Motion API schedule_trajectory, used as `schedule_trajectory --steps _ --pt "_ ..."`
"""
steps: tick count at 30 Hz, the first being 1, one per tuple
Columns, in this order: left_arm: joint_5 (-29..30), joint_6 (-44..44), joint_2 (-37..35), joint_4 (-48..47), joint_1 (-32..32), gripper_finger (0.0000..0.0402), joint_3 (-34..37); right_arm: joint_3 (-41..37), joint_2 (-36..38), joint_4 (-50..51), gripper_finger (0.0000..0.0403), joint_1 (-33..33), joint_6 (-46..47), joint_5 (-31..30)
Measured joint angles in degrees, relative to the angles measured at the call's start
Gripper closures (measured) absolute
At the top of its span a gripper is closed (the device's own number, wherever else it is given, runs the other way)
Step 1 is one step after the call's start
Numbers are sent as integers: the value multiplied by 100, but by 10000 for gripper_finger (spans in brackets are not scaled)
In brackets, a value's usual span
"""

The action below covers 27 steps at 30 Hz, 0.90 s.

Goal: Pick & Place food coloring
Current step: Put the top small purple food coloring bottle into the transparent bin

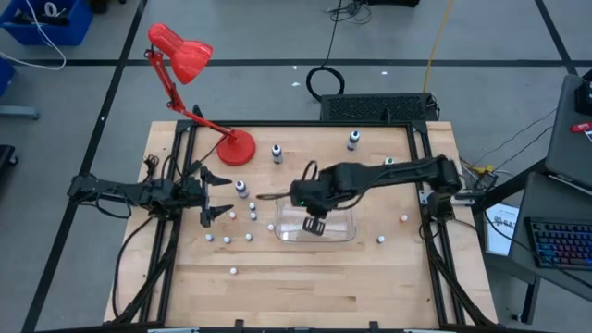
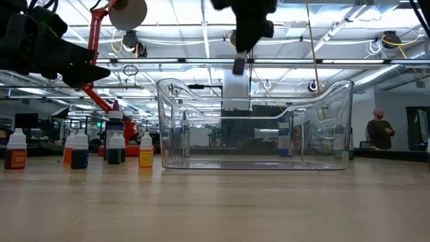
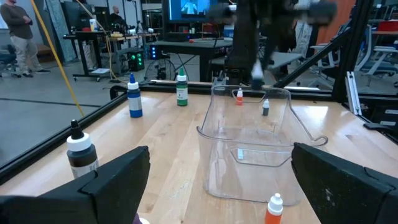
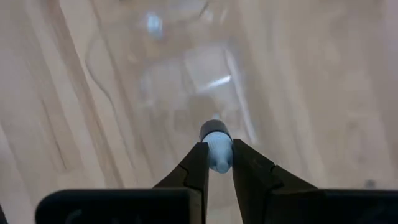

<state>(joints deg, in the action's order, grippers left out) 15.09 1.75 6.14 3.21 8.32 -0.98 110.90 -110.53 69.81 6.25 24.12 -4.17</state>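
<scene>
**benchrat:** Above the clear bin [image 1: 315, 225], the right gripper [image 4: 217, 163] has its jaws pinched narrow on one food coloring bottle [image 4: 216, 149], hanging over the bin's open top. More bottles stand scattered on the tabletop [image 1: 305, 287] around the bin, a cluster [image 1: 229, 215] on its red lamp [image 1: 190, 69] side.

**tinkerpaws:** And the left gripper [image 1: 215, 194]?

**benchrat:** Parked beside that cluster, jaws spread wide, holding nothing.

**tinkerpaws:** How's the bottle handle?

**benchrat:** I'd guess light, smooth plastic, tippy, a bit slick. Grab the cap, like it's doing.

**tinkerpaws:** Surface?

**benchrat:** Pale wood planks in a dark frame. Beyond the bin it's a big workshop, desks, monitors, a person [image 2: 379, 130] standing far off.
</scene>
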Motion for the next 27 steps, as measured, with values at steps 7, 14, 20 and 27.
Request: schedule_trajectory --steps 7,14,20,27 --pt "0 0 -1 2 0 14 0 -294 -584 -130 363 281 -115 6" --pt "0 0 1 2 0 14 -1 -1082 -747 -876 363 343 -223 297" --pt "0 0 1 1 0 14 -1 -1519 -712 -1264 363 340 -110 449" --pt "0 0 0 0 0 14 1 -1770 -699 -1486 366 340 -81 446"
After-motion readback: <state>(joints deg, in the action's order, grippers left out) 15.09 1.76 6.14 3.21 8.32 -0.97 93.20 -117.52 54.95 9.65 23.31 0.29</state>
